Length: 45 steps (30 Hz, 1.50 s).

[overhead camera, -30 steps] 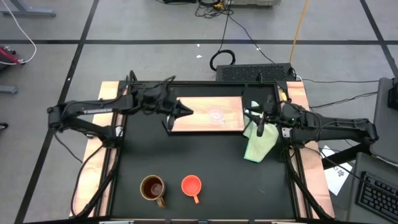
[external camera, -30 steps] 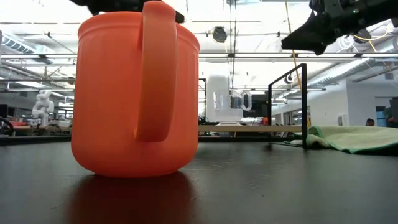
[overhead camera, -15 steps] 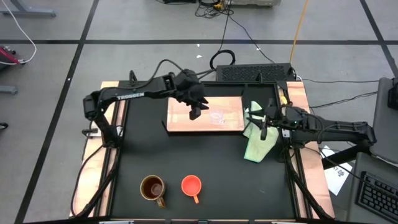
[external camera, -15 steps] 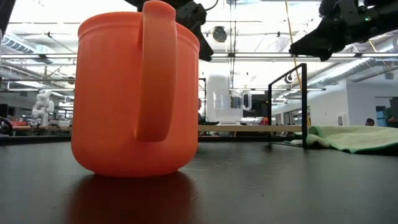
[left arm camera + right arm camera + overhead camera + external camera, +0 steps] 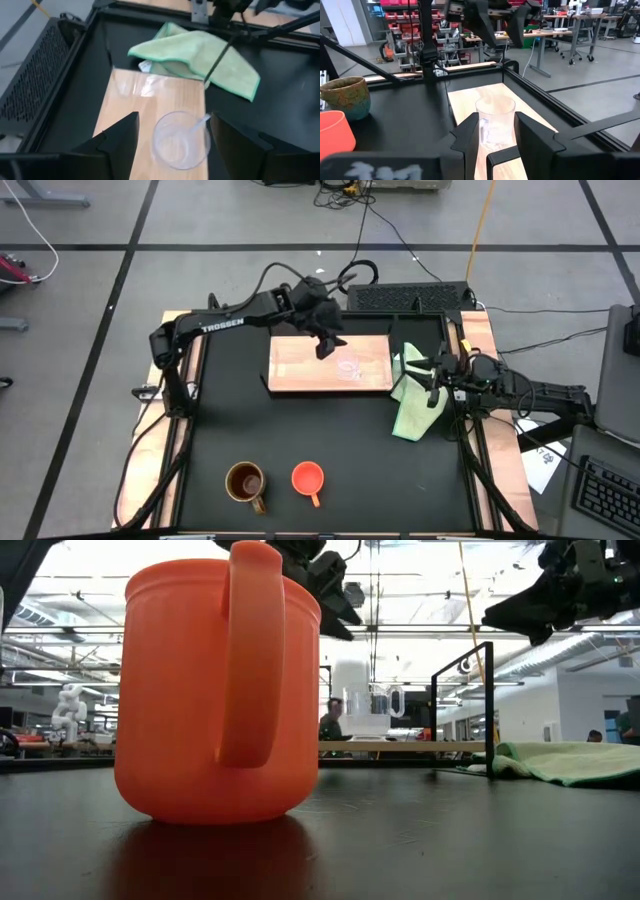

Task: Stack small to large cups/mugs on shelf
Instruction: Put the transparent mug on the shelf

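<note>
One clear glass cup (image 5: 349, 366) stands upright on the shelf (image 5: 300, 365) at the far side of the surface (image 5: 330, 430), and my left tool (image 5: 330, 344) hangs over it, fingers spread, holding nothing. My right tool (image 5: 432, 374) waits over the green cloth (image 5: 412, 415), fingers partly apart and empty; the orange cup (image 5: 307, 478) and brown mug (image 5: 245, 482) sit at the near edge.

Black table (image 5: 330, 440), carrying a light-wood shelf (image 5: 300, 365) at the back, with a clear glass cup (image 5: 348, 367) upright on it. Green cloth (image 5: 415, 405) beside the shelf. Brown mug (image 5: 245, 482) and orange cup (image 5: 307, 478) near the front edge.
</note>
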{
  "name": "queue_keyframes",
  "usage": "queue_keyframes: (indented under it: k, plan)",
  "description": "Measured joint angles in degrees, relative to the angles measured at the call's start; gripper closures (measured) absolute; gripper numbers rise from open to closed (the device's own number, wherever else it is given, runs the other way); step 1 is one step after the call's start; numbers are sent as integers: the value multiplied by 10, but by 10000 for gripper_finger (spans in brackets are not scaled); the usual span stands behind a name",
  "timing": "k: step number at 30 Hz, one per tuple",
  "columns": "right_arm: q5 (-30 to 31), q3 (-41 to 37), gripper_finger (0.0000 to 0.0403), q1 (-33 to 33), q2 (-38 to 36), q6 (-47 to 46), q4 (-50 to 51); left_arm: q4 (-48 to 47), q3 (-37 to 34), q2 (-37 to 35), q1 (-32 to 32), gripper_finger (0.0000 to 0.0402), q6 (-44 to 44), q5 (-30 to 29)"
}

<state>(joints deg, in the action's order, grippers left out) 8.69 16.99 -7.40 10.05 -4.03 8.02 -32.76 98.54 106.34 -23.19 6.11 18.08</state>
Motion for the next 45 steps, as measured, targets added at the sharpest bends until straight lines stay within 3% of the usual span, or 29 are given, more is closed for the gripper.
queue_keyframes:
  k: [8,17,21,34,45]
  plan:
    - [0,-3,286,0,0,-5,2,-94,90,86,-20,151,17,27]
    - [-1,-3,286,0,0,-11,16,-181,194,165,-10,151,47,-42]
    - [-1,-3,286,0,0,-13,22,-183,194,164,-14,151,54,-71]
    - [0,-21,286,0,0,-15,2,-225,193,164,-6,151,24,-75]
    - [0,-21,286,0,0,-15,-1,-214,193,164,8,151,-13,-115]
